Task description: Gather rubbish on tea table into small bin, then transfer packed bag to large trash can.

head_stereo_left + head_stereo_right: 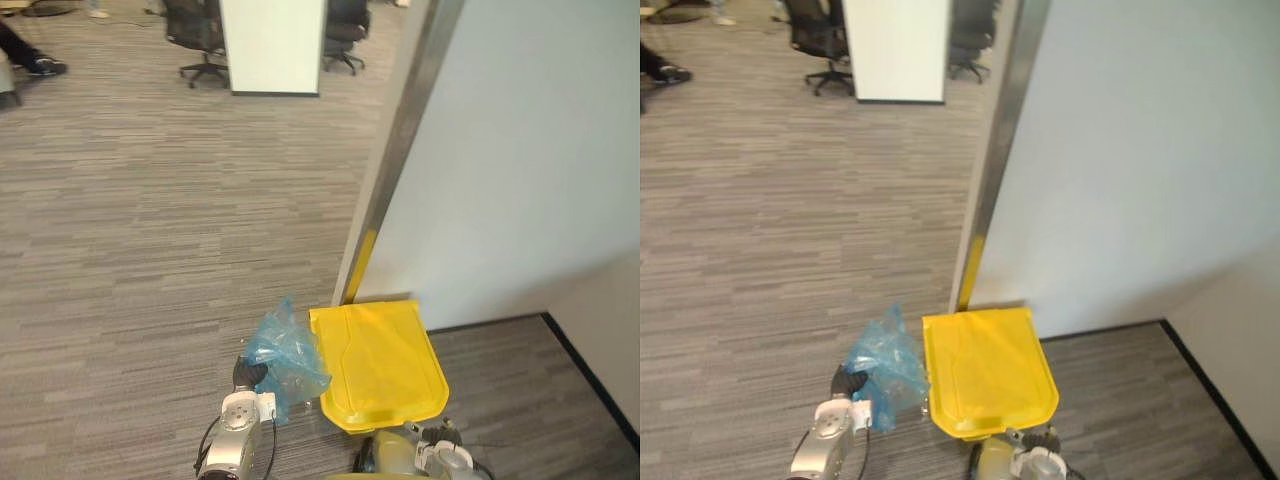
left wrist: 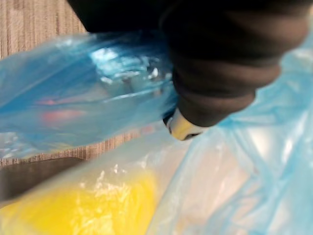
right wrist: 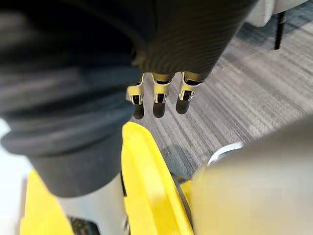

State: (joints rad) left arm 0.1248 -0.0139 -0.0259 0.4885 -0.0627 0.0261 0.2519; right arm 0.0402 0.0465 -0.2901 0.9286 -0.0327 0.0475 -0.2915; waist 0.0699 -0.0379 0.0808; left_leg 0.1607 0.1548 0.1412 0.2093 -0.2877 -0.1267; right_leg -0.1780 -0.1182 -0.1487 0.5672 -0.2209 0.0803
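A blue see-through rubbish bag (image 1: 287, 352) hangs bunched from my left hand (image 1: 250, 374), just left of the large trash can's yellow lid (image 1: 382, 365). Close up, the blue bag (image 2: 73, 93) wraps round the left hand (image 2: 183, 128) and hides its fingers, with yellow showing through the plastic below. My right hand (image 3: 155, 93) hovers over the yellow lid's edge (image 3: 146, 186) at the can's near side. Its fingers (image 3: 157, 100) hang relaxed above the carpet and hold nothing.
The can stands against a white wall panel (image 1: 520, 160) with a metal post (image 1: 395, 150) at its corner. Open grey carpet (image 1: 150, 220) stretches left and ahead. Office chairs (image 1: 200, 40), a white pillar (image 1: 272, 45) and a person's shoe (image 1: 45, 66) are far off.
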